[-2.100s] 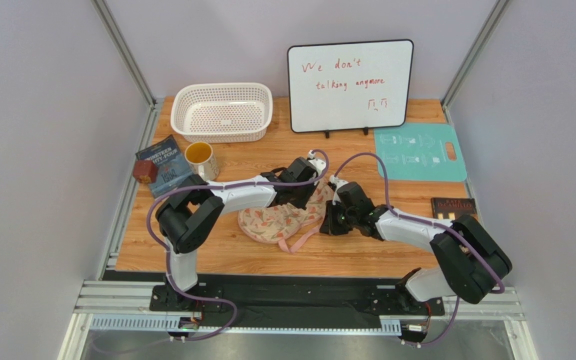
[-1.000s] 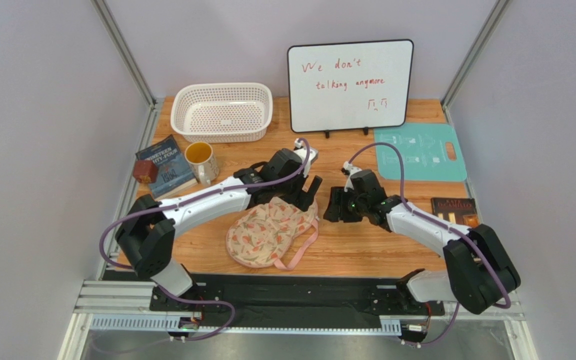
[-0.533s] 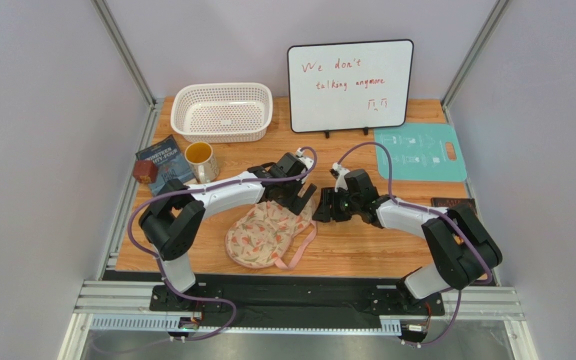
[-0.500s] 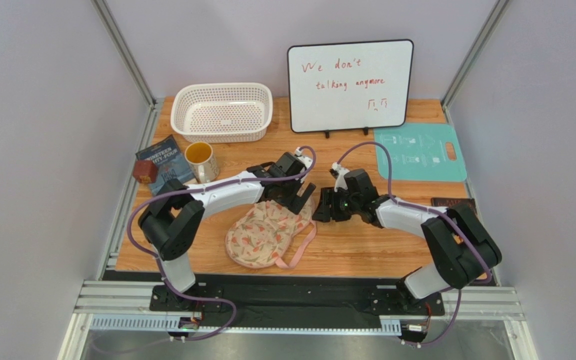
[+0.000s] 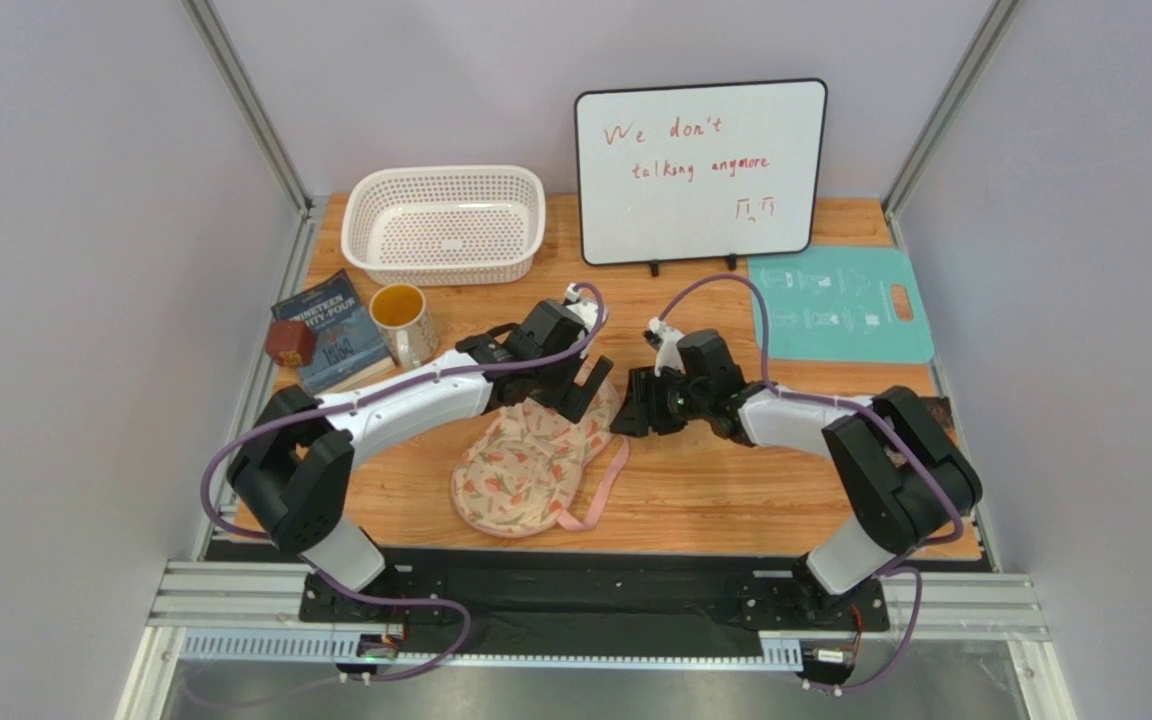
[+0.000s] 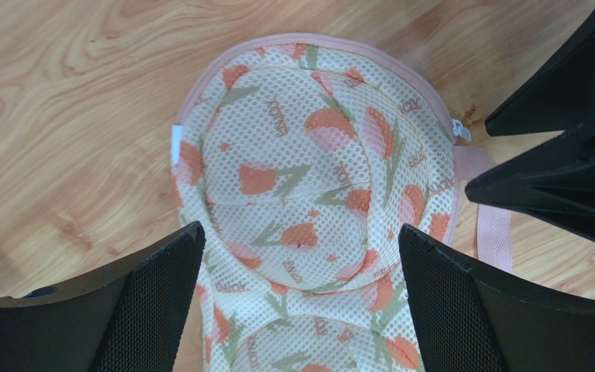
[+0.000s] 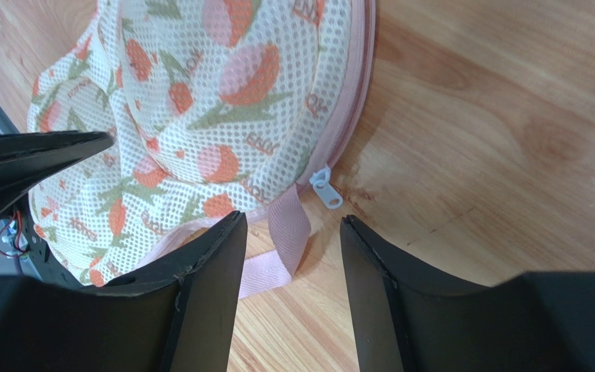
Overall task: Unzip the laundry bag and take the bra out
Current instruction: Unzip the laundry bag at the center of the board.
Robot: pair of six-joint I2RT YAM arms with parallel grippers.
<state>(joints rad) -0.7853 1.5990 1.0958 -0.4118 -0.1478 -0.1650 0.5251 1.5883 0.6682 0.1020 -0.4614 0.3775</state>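
The laundry bag (image 5: 530,468) lies flat on the wood table, cream mesh with red-pink and green print and pink trim, zipper shut. My left gripper (image 5: 573,390) hovers open over the bag's far lobe (image 6: 308,174), its fingers (image 6: 149,298) straddling the mesh without touching it. My right gripper (image 5: 629,416) is open at the bag's far right end, jaws apart above the pink strap loop (image 7: 277,260). The small silver zipper pull (image 7: 325,188) lies on the wood just ahead of the right fingertips (image 7: 227,256). The bra is hidden.
A white perforated basket (image 5: 444,222) and a whiteboard (image 5: 699,170) stand at the back. A teal cutting mat (image 5: 838,305) lies back right. A yellow mug (image 5: 402,320), a blue book (image 5: 330,327) and a brown cube (image 5: 291,344) sit at the left.
Both grippers have shifted left, and the right one has closed in on the bag's end by the strap and zipper pull. The bag has moved toward the front left.
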